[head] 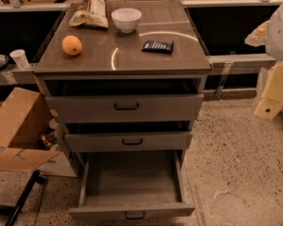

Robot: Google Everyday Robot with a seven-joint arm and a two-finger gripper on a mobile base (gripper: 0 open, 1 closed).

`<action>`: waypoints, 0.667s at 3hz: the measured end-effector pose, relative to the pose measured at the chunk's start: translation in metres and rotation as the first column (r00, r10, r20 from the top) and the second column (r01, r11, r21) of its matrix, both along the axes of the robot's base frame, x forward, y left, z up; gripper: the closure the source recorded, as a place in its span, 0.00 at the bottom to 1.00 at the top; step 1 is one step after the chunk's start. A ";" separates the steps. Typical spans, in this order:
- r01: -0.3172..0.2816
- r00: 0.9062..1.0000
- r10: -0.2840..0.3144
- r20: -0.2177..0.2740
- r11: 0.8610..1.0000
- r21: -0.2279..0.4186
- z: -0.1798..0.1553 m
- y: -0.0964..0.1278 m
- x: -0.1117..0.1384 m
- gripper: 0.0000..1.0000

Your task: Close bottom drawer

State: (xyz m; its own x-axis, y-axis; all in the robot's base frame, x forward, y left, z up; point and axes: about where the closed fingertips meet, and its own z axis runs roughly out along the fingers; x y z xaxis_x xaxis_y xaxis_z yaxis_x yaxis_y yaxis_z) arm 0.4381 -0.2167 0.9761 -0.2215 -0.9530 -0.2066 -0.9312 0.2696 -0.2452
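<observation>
The bottom drawer (132, 212) is the lowest of three in a grey-brown cabinet. It is pulled far out toward me, showing its empty grey wood-grain inside (131, 180) and a small black handle (135, 215) on its flat front. The middle drawer (129, 141) and top drawer (125, 108) above it stand slightly out. My gripper (272, 98) is a pale beige part of the arm at the right edge, well to the right of the cabinet and above the floor, touching nothing.
The cabinet top (127, 55) holds an orange (72, 45), a white bowl (126, 19), a snack bag (90, 8) and a dark bar (157, 46). An open cardboard box (19, 126) stands left of the drawers. A black pole (19, 202) lies at the bottom left. Speckled floor (236, 173) lies to the right.
</observation>
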 end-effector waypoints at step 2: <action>-0.048 0.998 0.048 -0.042 0.999 -0.005 -0.039 0.007 0.003 0.00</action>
